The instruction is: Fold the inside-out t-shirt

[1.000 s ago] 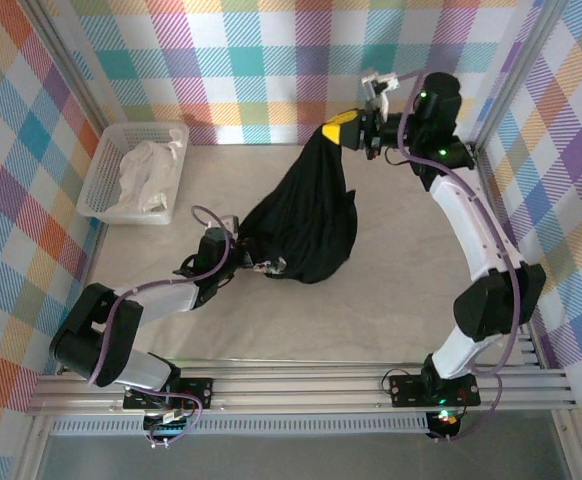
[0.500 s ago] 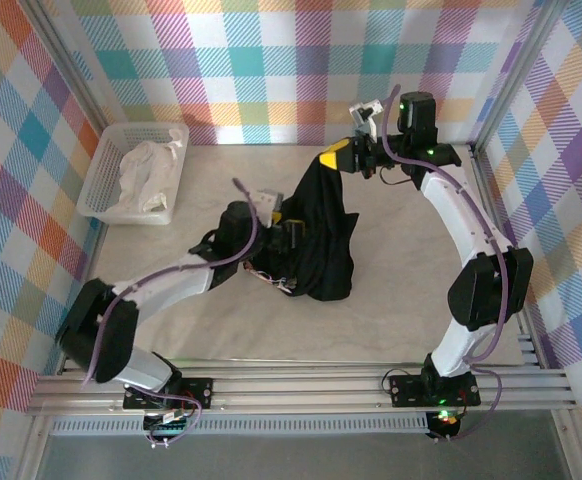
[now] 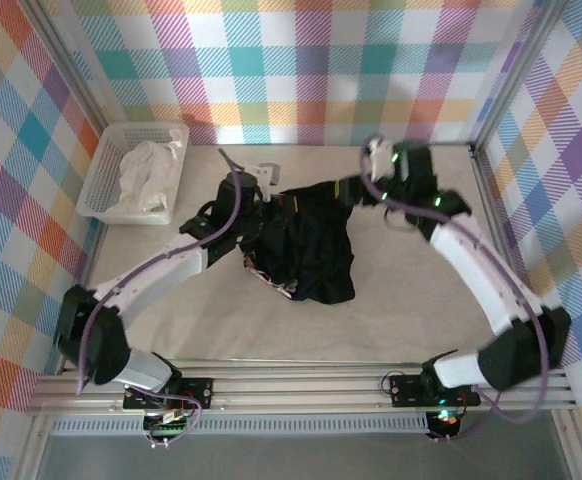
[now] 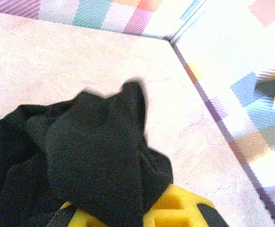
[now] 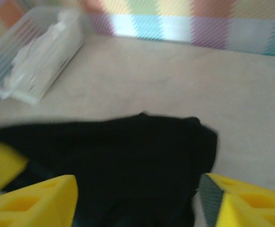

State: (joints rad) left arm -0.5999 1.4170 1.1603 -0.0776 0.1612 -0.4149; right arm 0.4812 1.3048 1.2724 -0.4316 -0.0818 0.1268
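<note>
The inside-out t-shirt [image 3: 309, 255] is held by its far edge, stretched crosswise between the left gripper [image 3: 271, 202] and the right gripper [image 3: 357, 190], only the left clamped on it, its bulk bunched on the worktop [image 3: 421, 300] nearer the bases.

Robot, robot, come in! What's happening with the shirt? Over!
Left gripper shut on t-shirt. Right gripper over its edge, open. Fabric bunched, not folded. Basket well aside.

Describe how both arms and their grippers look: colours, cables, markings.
Both the left arm and the right arm have white links, black joints and a loose purple cable along them. Green lights glow on the right one. Left fingers and right fingers are bright yellow, with hollows.
</note>
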